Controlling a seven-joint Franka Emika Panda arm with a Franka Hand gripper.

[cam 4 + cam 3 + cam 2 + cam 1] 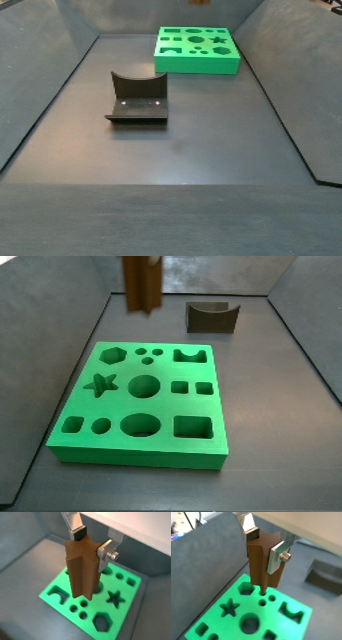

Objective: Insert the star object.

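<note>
My gripper (264, 546) is shut on the star object (261, 564), a tall brown ridged peg that hangs upright between the silver fingers (276, 556); both wrist views show this grip (91, 544). The peg (81, 567) is held well above the green board (211, 619). Its lower end lines up near the hexagon and small round holes, not the star-shaped hole (230, 607). In a side view the peg (142, 284) hangs high over the board's far left edge (120, 404), and the star hole (100, 383) is open. The gripper itself is cut off there.
The dark fixture with a curved notch (210, 317) stands on the floor beyond the board, and also shows in the other side view (138, 98). Grey walls enclose the floor. The board (197, 50) lies near one end of the enclosure.
</note>
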